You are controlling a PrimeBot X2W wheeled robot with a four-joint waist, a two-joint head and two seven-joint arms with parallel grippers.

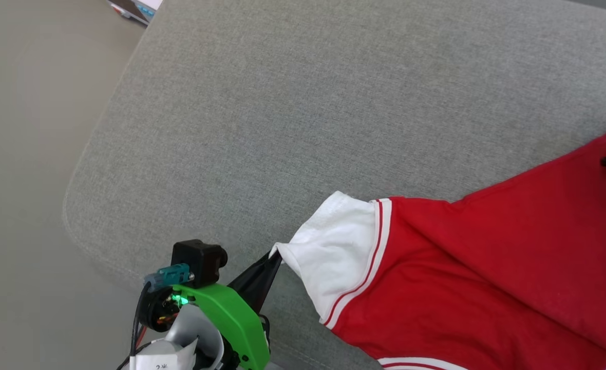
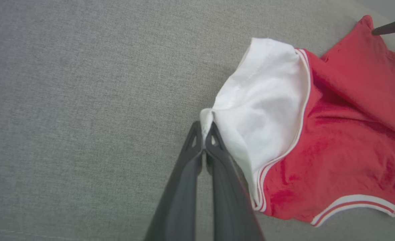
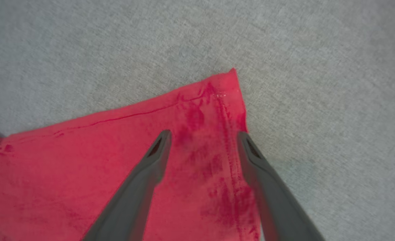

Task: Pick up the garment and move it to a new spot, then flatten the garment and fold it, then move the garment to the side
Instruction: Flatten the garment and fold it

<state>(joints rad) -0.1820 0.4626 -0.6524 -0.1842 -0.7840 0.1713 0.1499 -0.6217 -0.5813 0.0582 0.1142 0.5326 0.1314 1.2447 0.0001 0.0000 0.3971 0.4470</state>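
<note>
The left tool (image 2: 204, 129) is pressed together, pinching the tip of the white sleeve (image 2: 261, 100). The right tool (image 3: 202, 135) is spread, its fingers straddling a red hem corner (image 3: 229, 87). The garment (image 1: 462, 267) lies rumpled on the grey cushion (image 1: 282, 103), toward its right side.

surface: grey woven cushion (image 1: 303, 103), rounded corner
ground: smooth beige floor (image 1: 25, 180), left of the cushion
light: soft, even

Grey fabric cushion (image 1: 303, 103), rounded corner; beige floor (image 1: 25, 154) beside; small white-blue object (image 1: 136, 9) on floor, top edge.
</note>
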